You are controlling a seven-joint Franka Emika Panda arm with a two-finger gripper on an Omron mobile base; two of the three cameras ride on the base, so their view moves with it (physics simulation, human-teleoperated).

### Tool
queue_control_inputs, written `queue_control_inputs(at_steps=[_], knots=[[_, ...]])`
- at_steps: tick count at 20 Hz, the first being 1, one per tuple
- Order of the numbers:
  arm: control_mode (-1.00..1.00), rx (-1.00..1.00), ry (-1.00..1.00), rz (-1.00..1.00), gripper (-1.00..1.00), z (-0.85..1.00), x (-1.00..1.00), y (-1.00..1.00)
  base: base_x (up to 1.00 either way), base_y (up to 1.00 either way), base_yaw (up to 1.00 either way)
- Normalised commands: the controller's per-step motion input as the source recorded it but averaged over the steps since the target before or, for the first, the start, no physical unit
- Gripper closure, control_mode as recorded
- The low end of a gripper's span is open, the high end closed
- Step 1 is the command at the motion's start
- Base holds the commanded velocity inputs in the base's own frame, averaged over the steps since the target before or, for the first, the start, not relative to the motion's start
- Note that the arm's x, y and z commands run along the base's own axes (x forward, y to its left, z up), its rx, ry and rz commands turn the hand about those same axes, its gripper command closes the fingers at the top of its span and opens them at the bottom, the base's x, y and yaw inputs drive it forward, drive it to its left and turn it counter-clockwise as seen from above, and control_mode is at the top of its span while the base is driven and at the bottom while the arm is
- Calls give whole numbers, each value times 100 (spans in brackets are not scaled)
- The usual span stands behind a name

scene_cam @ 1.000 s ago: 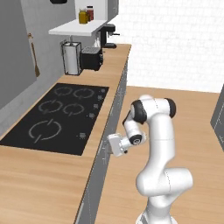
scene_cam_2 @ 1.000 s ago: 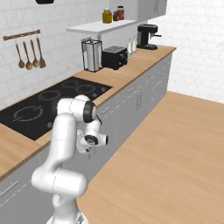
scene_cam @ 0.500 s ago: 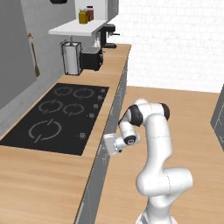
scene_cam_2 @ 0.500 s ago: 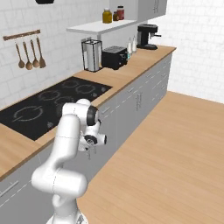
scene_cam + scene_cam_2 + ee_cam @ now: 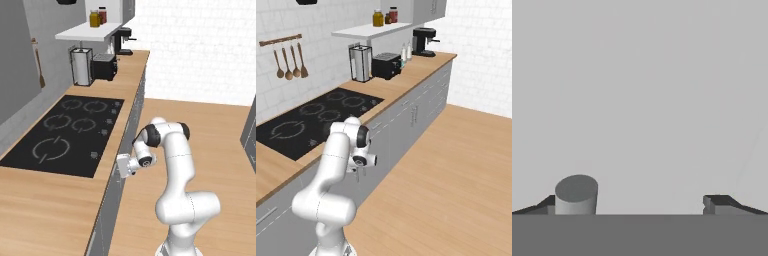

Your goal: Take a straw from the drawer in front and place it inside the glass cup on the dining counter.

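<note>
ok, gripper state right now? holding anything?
Gripper: open wide, holding nothing; it faces a grey drawer front, with a handle end by one fingertip.

A long light-wood tabletop point(image 5: 45, 210) with an inset black cooktop point(image 5: 65, 135) runs along grey cabinet fronts point(image 5: 411, 117), beneath a white brick wall point(image 5: 321, 60) hung with wooden spoons point(image 5: 290, 62); wood-plank floor point(image 5: 456, 175) stretches beyond.

Wood counter point(image 5: 60, 210) carries black cooktop point(image 5: 65, 135), toaster point(image 5: 104, 66), coffee machine point(image 5: 121, 42) and a steel-framed container point(image 5: 81, 66).
</note>
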Motion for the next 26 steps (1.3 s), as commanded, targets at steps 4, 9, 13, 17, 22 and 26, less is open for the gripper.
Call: queue_control_inputs(at_steps=[4,9,13,17,22,26], knots=[[-100,-8,0,-1,-100,-41,16,33,0,0,0],[-100,-39,4,-14,100,-35,0,56,0,0,0],[-100,-42,1,-26,100,-34,-4,39,0,0,0],[-100,-37,0,-28,100,-34,-4,18,0,0,0],[-100,-33,0,-30,100,-30,-19,1,0,0,0],[-100,-34,2,-31,100,-21,-35,-13,0,0,0]])
